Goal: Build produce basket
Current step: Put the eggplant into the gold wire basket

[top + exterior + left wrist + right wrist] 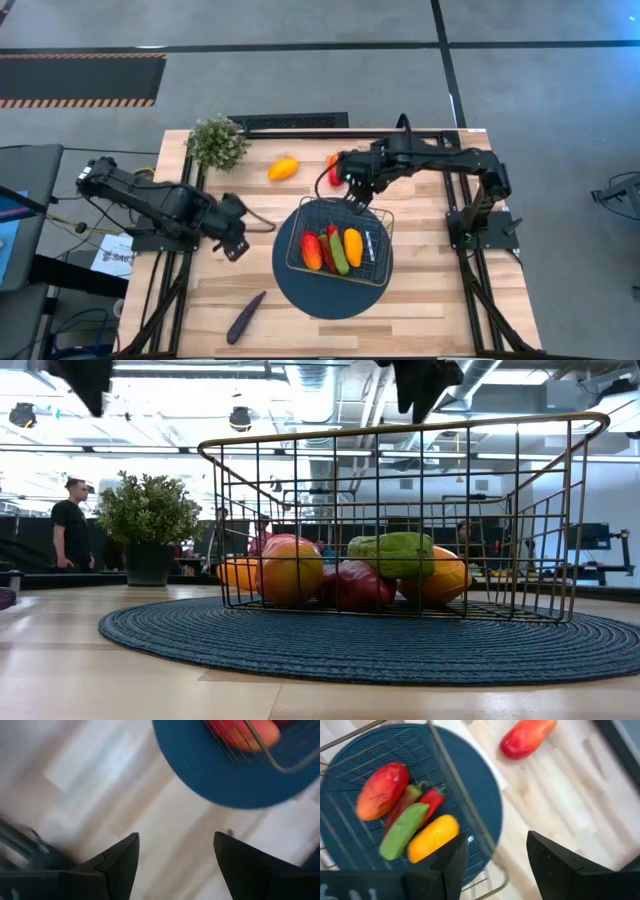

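The wire basket (378, 222) stands on a round dark-blue disc (300, 285). In it lie a red-orange pepper (312, 250), a red one (431, 799), a green one (339, 256) and a yellow one (353, 244). An orange pepper (284, 169) and a red pepper (333, 171) lie on the far part of the table, and a dark purple vegetable (245, 317) lies near the near edge. My right gripper (357, 200) hangs open over the basket's far rim, with the red pepper (527, 737) beyond it. My left gripper (237, 248) is open above bare wood, left of the disc (235, 785).
A bushy potted plant (217, 142) stands at the far left corner of the table. A dark bar (295, 122) runs along the far edge. Bare wood lies to the left of the disc and along the near edge. A person (72, 525) stands in the room behind the table.
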You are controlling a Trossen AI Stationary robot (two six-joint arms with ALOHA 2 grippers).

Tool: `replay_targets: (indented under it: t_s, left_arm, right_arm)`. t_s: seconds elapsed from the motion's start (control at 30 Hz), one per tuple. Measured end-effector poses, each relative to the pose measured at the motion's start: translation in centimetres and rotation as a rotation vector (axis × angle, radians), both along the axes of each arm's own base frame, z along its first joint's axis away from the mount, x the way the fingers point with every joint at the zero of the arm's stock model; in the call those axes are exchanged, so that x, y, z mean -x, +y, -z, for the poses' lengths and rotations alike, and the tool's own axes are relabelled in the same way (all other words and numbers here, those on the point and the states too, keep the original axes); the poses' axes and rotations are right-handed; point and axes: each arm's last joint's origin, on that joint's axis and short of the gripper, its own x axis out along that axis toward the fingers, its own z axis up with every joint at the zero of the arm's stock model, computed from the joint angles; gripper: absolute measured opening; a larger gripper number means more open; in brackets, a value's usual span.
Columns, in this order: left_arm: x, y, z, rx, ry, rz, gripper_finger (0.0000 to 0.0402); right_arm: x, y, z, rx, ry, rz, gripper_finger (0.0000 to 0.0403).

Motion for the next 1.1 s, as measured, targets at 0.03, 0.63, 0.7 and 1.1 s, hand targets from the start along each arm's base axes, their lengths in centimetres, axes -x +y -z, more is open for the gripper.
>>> replay_targets:
  t_s: [0.03,0.63,0.7,1.1]
  left_arm:
    - [0.1,-0.4,0.0,0.03,0.002,-0.021,0.024]
    - [-4.9,-11.9,7.3,0.311,0.145,-0.052,0.0215]
    - [-5.6,-12.7,8.3,0.32,0.15,-0.032,0.0215]
    - [-6.2,-15.1,13.4,0.235,0.311,-0.009,0.0215]
  right_arm:
    - [0.1,-0.4,-0.1,0.01,0.001,-0.011,0.0218]
    - [1.0,-2.8,-0.8,0.066,0.031,-0.155,0.0218]
    - [1.0,-2.8,-0.8,0.066,0.031,-0.156,0.0218]
    - [1.0,-2.7,-0.8,0.053,0.021,-0.117,0.0218]
